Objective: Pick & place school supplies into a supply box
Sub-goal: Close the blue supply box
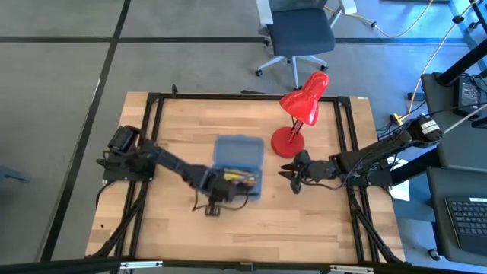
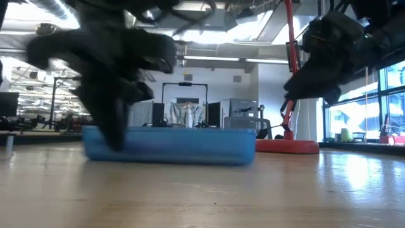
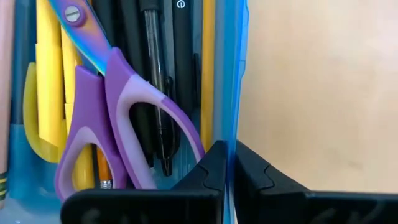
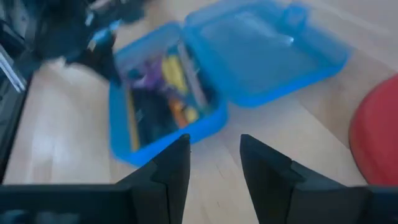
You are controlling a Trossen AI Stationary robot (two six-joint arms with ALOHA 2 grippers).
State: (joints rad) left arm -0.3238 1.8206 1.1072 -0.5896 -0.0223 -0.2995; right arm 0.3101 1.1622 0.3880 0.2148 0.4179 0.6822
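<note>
The box (image 1: 238, 164) lies open mid-desk, its lid (image 1: 238, 148) flat toward the far edge beside the lamp (image 1: 303, 110). The left wrist view shows the left gripper (image 3: 227, 163) pinched shut on the box's thin wall, with scissors (image 3: 118, 118), pens (image 3: 158, 74) and pencils (image 3: 207, 62) inside. The left arm reaches in low from the left edge. The right gripper (image 4: 214, 158) hovers open, empty, right of the box. The low view hides the contents.

scissors (image 3: 118, 118) and pens (image 3: 155, 87) inside supply box (image 1: 237, 148), lamp (image 1: 303, 114) right of it
</note>
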